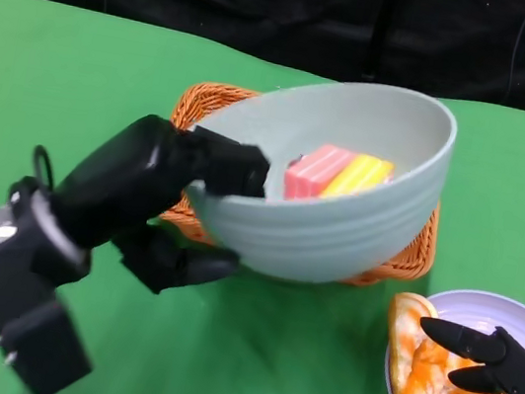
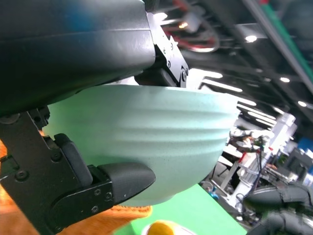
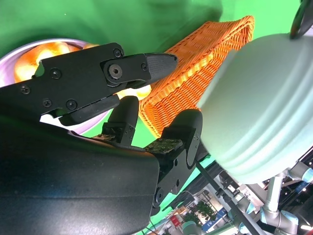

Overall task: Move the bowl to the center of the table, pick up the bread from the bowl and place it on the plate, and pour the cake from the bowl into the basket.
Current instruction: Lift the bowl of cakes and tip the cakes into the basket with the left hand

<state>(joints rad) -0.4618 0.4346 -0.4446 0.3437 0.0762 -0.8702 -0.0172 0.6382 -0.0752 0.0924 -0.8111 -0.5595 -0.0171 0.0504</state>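
Note:
My left hand (image 1: 176, 203) grips the rim of the pale green ribbed bowl (image 1: 339, 219) and holds it lifted and tilted over the orange wicker basket (image 1: 207, 108). A pink and yellow cake (image 1: 336, 173) lies inside the bowl just behind its near rim. The bread (image 1: 433, 384), orange and glazed, lies on the white plate (image 1: 495, 309) at the lower right. My right hand (image 1: 491, 393) hovers over the plate with its fingers spread and nothing in them. The right wrist view shows the bowl (image 3: 264, 112) above the basket (image 3: 195, 73) and the bread (image 3: 44, 56). The left wrist view shows the bowl's underside (image 2: 146, 142).
Green cloth (image 1: 62, 75) covers the table, with a black backdrop behind its far edge. The basket sits mostly hidden behind the bowl. A strip of bare cloth lies between basket and plate.

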